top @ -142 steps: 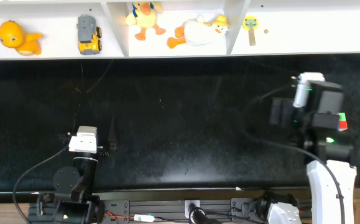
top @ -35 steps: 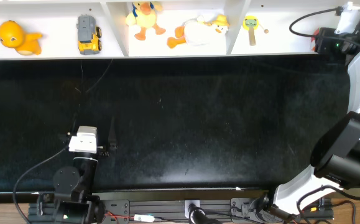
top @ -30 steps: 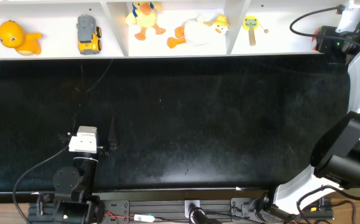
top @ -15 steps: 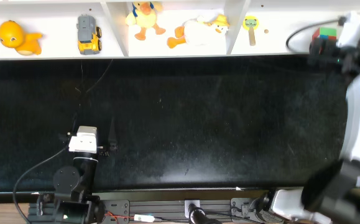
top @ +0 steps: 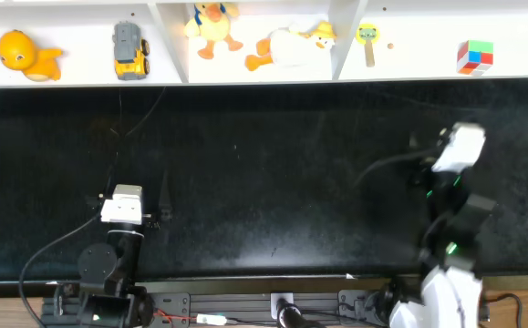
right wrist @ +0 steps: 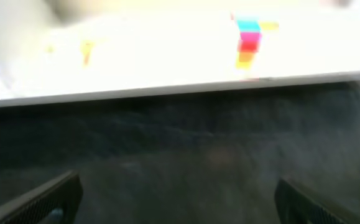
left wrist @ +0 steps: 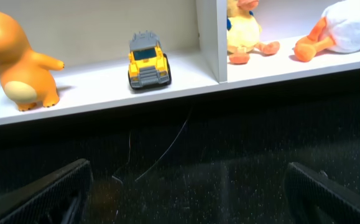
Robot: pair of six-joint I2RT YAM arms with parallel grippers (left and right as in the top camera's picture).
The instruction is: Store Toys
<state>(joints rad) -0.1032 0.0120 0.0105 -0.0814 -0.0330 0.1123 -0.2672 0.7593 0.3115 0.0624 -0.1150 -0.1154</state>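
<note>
From above, a long white shelf [top: 264, 75] with upright dividers runs along the far edge of the black table mat [top: 273, 182]. The multicoloured block cube [top: 475, 56] stands in its right-hand compartment, well apart from a small green-and-yellow toy on a stick [top: 368, 41]. The middle compartment holds a yellow plush duck [top: 212, 27] and a white plush duck lying on its side [top: 291, 46]. The left one holds a yellow-and-grey toy truck [top: 129, 50] and an orange rounded creature figure [top: 26, 53]. The left arm [top: 122, 205] sits low near its base, and the right arm [top: 455, 150] is over the mat's right part, clear of the shelf. In the left wrist view the left gripper [left wrist: 189, 199] is spread wide above bare mat, with nothing between its fingers [left wrist: 55, 190], facing the truck and the orange figure. In the right wrist view the right gripper [right wrist: 180, 205] is likewise spread wide with nothing in its grasp and touching nothing, the cube resting on the shelf well beyond it.
</note>
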